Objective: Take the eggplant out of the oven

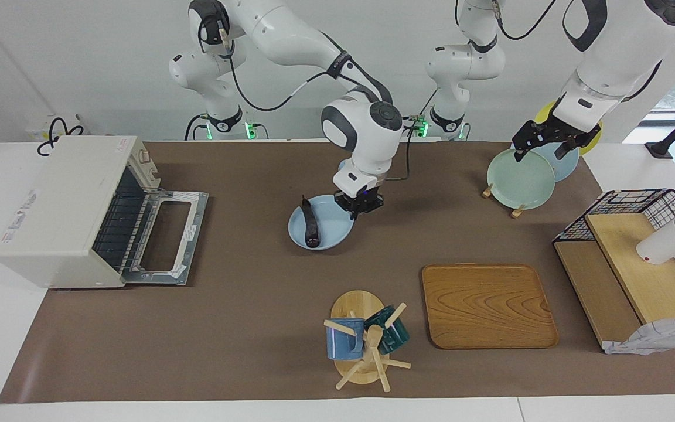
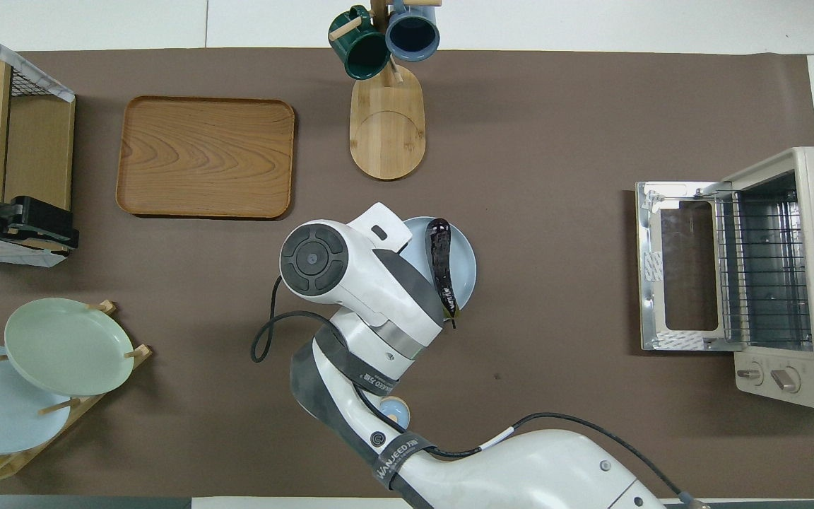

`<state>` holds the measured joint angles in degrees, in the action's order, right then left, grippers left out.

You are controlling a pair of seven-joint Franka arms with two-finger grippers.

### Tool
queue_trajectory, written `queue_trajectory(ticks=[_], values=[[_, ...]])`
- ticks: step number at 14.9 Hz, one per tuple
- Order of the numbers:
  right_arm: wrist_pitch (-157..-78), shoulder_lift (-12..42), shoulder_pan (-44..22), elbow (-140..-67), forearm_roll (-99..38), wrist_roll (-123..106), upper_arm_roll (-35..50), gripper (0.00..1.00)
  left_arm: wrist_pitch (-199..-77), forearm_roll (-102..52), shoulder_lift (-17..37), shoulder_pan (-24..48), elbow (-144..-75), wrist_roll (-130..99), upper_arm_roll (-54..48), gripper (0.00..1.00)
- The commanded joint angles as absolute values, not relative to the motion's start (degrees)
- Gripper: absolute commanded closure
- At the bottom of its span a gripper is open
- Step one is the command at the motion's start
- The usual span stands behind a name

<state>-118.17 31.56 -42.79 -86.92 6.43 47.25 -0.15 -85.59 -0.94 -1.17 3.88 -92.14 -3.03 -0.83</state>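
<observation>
The dark purple eggplant (image 1: 310, 225) lies on a light blue plate (image 1: 331, 231) in the middle of the table, outside the oven; it also shows in the overhead view (image 2: 442, 265) on the plate (image 2: 465, 263). The off-white oven (image 1: 59, 211) stands at the right arm's end with its glass door (image 1: 164, 237) folded down flat; only a bare wire rack shows inside it (image 2: 760, 268). My right gripper (image 1: 360, 210) hangs closed just over the plate's edge beside the eggplant. My left gripper (image 1: 539, 149) waits open above the plate rack.
A plate rack with a green plate (image 1: 519, 179) stands near the left arm. A wooden tray (image 1: 487, 305), a mug tree with two mugs (image 1: 364, 340) and a wire-and-wood shelf (image 1: 630, 264) holding a white cup (image 1: 665, 243) lie farther from the robots.
</observation>
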Motion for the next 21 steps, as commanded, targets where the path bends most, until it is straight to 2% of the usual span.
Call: queue_trajectory(ticks=[1,2,3,4,5,7,8,9,10,13,15,17,21], values=[[-122.95,31.11,-41.22,-88.94,5.71,47.37,0.53,1.00,-85.25,-1.41,-1.58,2.90,-92.29,-2.90,-1.41,0.00],[-122.52,31.11,-41.05,-88.16,5.89,47.20,0.44,0.79,-85.17,-1.32,-1.58,2.90,-92.29,-2.90,-1.41,0.00],[-120.87,31.03,-41.04,-86.50,6.58,47.02,0.44,0.67,-84.82,-1.41,-1.67,2.90,-92.29,-2.90,-1.41,0.00],[-117.98,30.94,-40.96,-84.05,6.59,46.76,0.44,0.60,-84.73,-1.32,-1.67,2.90,-92.29,-2.90,-1.32,0.00],[-113.77,30.24,-40.70,-82.28,6.68,46.24,0.18,0.59,-84.73,-1.41,-1.67,2.90,-92.29,-2.90,-1.32,0.00],[-107.51,26.39,-37.55,-83.13,6.68,40.90,0.00,0.60,-84.81,-1.41,-1.67,2.90,-92.29,-2.90,-1.32,0.00],[-105.40,23.32,-34.48,-85.75,6.68,38.43,0.09,0.70,-84.81,-1.32,-1.67,2.90,-92.29,-3.07,-1.32,0.00],[-104.95,20.07,-30.89,-89.35,6.59,34.93,0.09,0.88,-84.90,-1.41,-1.67,2.90,-92.29,-3.08,-1.41,0.00],[-105.12,16.73,-27.63,-94.17,6.50,30.19,0.09,1.00,-84.90,-1.41,-1.67,3.25,-92.29,-3.08,-1.49,0.00],[-107.30,11.44,-20.85,-105.78,6.77,23.12,-0.09,1.00,-85.87,-1.49,-2.45,5.87,-93.86,-3.95,-1.93,0.00],[-113.26,8.63,-16.28,-114.74,8.60,22.59,-0.09,1.00,-89.19,-1.49,-3.86,9.82,-97.19,-10.94,-2.02,0.00],[-118.28,6.60,-15.65,-121.78,13.94,22.32,-0.09,1.00,-93.32,-1.58,-4.22,15.09,-100.27,-19.91,-2.02,0.00],[-124.00,6.24,-11.52,-127.34,16.79,22.24,-0.09,1.00,-99.83,-4.13,-1.42,23.62,-102.92,-26.78,-2.11,0.00]])
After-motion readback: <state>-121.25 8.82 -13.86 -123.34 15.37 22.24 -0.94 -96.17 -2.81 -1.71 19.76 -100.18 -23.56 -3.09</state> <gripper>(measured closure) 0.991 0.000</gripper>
